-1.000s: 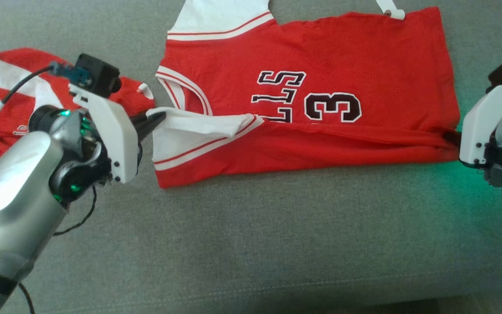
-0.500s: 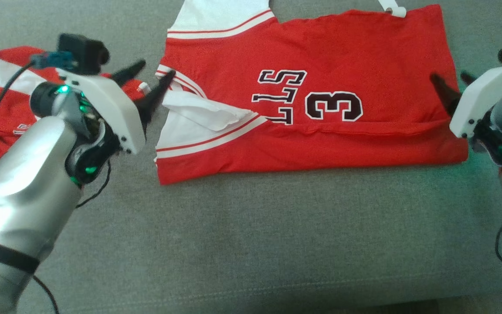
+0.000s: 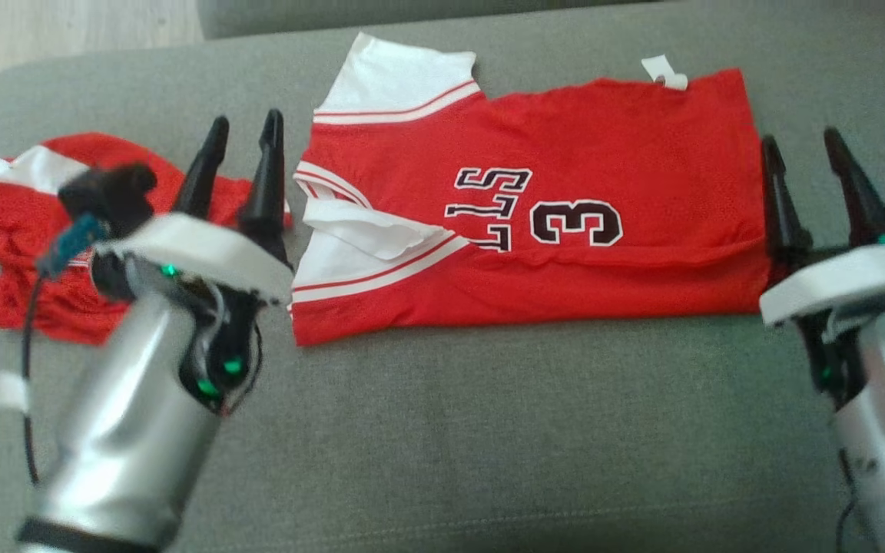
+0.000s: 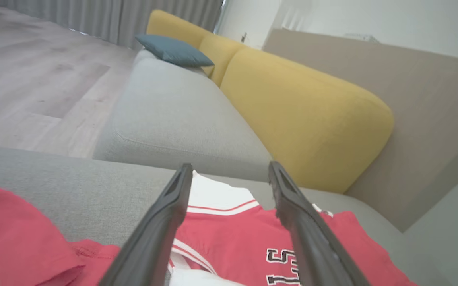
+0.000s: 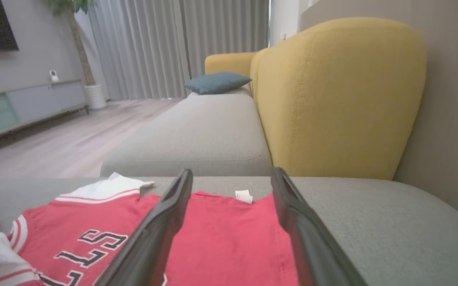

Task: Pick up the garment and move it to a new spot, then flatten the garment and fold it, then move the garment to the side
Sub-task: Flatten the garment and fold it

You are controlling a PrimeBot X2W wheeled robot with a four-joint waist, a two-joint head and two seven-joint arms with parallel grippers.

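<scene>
Both my grippers are spread wide and holding nothing: left gripper (image 3: 246,117) hangs just off the jersey's left (sleeve) end, right gripper (image 3: 798,135) just off its right (hem) end. The jersey (image 3: 550,153) lies flat on the grey sofa seat (image 3: 488,430) between them, with its near edge doubled over toward the far side. It looks light, soft and floppy, probably a bit slick, so I'd pinch both layers at the two ends of that near fold or it'll sag and slide open. The head view gives me the whole outline plus a second red garment (image 3: 20,230) heaped to the left. My wrist views look low across the cloth, adding the yellow backrest (image 4: 304,107) and a blue pillow (image 5: 217,81) far off.
</scene>
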